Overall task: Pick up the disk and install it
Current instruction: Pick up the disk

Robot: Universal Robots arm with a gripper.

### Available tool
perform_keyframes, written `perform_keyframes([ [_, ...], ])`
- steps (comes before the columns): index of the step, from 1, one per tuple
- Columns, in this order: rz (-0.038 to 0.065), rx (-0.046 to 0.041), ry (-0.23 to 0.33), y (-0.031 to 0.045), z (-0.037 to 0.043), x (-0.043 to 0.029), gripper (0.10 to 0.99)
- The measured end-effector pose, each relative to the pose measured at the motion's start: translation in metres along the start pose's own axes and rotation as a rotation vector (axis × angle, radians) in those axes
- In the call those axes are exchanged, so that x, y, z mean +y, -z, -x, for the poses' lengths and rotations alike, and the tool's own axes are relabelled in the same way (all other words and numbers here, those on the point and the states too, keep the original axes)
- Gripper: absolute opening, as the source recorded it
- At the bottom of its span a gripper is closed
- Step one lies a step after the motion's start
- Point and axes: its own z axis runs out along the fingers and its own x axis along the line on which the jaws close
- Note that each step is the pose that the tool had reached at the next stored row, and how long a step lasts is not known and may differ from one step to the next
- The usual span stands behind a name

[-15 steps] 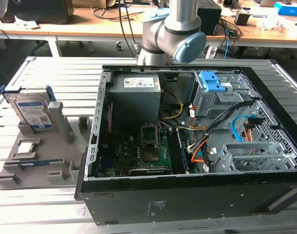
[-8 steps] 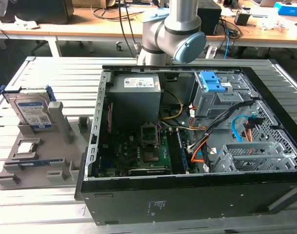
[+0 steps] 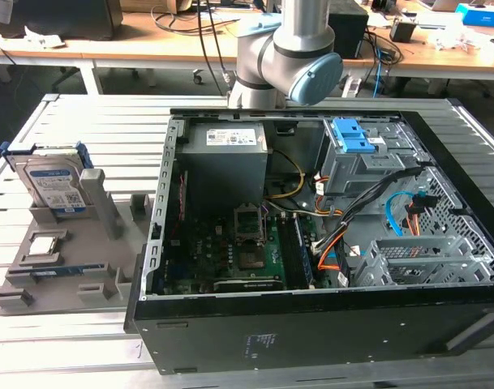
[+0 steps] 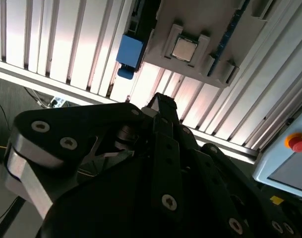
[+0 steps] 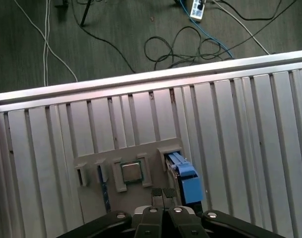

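Note:
The disk [image 3: 56, 185], silver with a white-and-blue label and a blue bracket, stands upright in a grey fixture [image 3: 36, 279] at the exterior view's left, beside the open computer case. In both wrist views it appears edge-on as a blue block [image 5: 186, 179] [image 4: 129, 51] at the fixture's end. My gripper [image 5: 163, 192] [image 4: 160, 100] hangs well above the fixture, apart from the disk. Its black fingers are shut together with nothing between them.
The open computer case [image 3: 311, 324] lies on the slatted metal table [image 3: 92, 121]; inside it is a grey drive bay with a blue latch [image 3: 354, 142] and loose cables. A processor chip [image 5: 132, 172] sits in the fixture. Cables lie on the floor [image 5: 190, 44] beyond the table's edge.

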Motion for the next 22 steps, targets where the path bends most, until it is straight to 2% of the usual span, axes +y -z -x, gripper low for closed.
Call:
perform_keyframes([
  [2, 0.000, 0.0007, 0.020, 0.0001, 0.0000, -0.0001, 0.106],
  [6, 0.000, 0.0012, 0.020, 0.0000, 0.0000, -0.0001, 0.106],
  [9, -0.038, -0.0035, 0.020, -0.0002, 0.0000, 0.0000, 0.106],
  [10, -0.040, -0.0038, 0.020, -0.0002, 0.0000, -0.0002, 0.106],
  [14, -0.042, -0.0035, 0.022, -0.0002, 0.0000, 0.0000, 0.106],
  [17, -0.042, 0.0016, 0.053, -0.0002, 0.0000, 0.0000, 0.106],
  [22, -0.042, 0.0016, 0.055, -0.0003, 0.0000, 0.0000, 0.106],
])
